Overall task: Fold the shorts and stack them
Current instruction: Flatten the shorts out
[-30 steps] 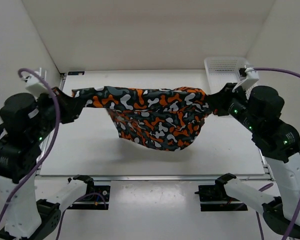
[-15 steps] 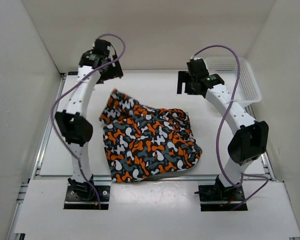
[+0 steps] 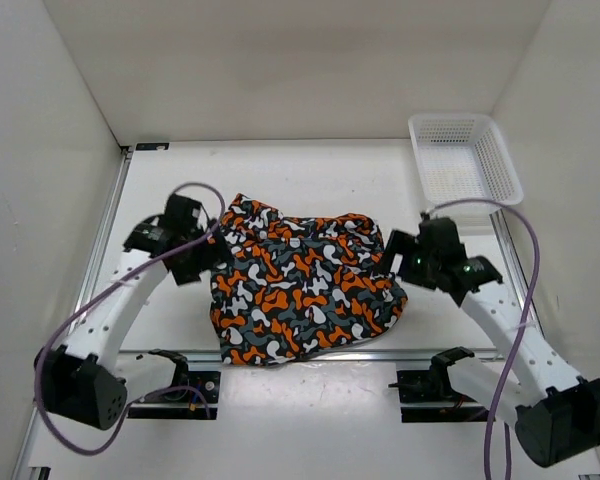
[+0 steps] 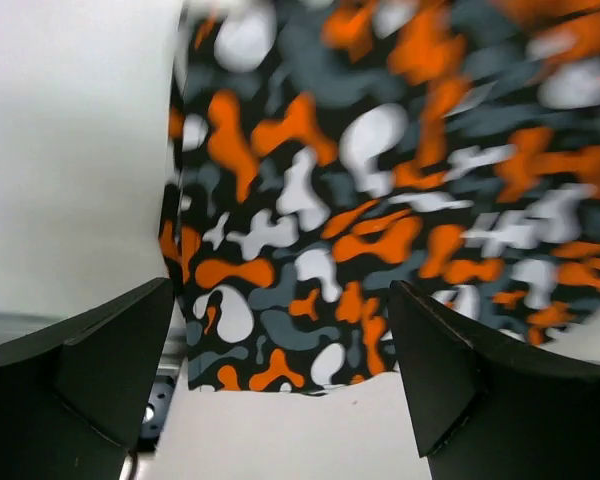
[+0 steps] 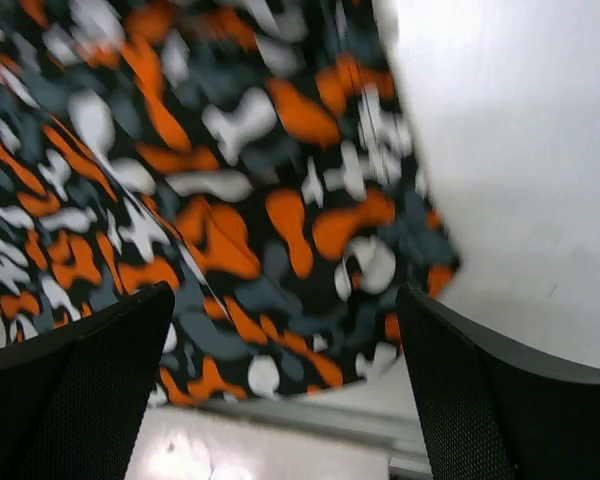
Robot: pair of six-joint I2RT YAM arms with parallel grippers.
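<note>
White table (image 3: 280,175) bears the shorts (image 3: 300,295), rumpled between the left gripper (image 3: 208,262) and right gripper (image 3: 394,258), both spread empty; pinching one layer beneath either could skew the fold.

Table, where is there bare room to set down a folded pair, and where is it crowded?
Bare: the far strip of table between the shorts and the back wall, running left from the basket. Crowded: the middle, where the shorts lie flanked by the left gripper and right gripper, jaws open.
</note>
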